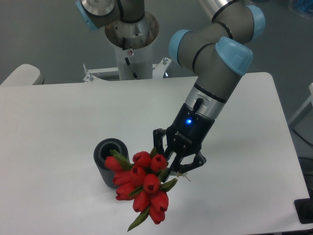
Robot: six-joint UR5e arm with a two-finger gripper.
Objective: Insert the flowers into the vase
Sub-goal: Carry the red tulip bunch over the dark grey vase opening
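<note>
Hand (pixel 172 165) seen high over the white tabletop (pixel 58 112), at the end of the grey arm with its blue joint caps, a blue light glowing on the wrist. Fingers pressed in on the stems of the flowers (pixel 142 186), pinching the bunch at its stem end. Bunch held clear of the surface and tipped toward the camera, red buds fanned out below and to the left of the hand, one long green leaf trailing down at the bottom. Leftmost buds and a leaf overlapping the right side of the vase (pixel 107 164) in this view; whether touching the rim, impossible to tell. Vase standing upright on the tabletop, dark grey and ribbed, mouth open and nothing inside. Stems not in the vase, heads pointing away from the hand rather than up. Arm's pale base column (pixel 129 54) mounted behind the far edge of the tabletop, well apart from the vase.
</note>
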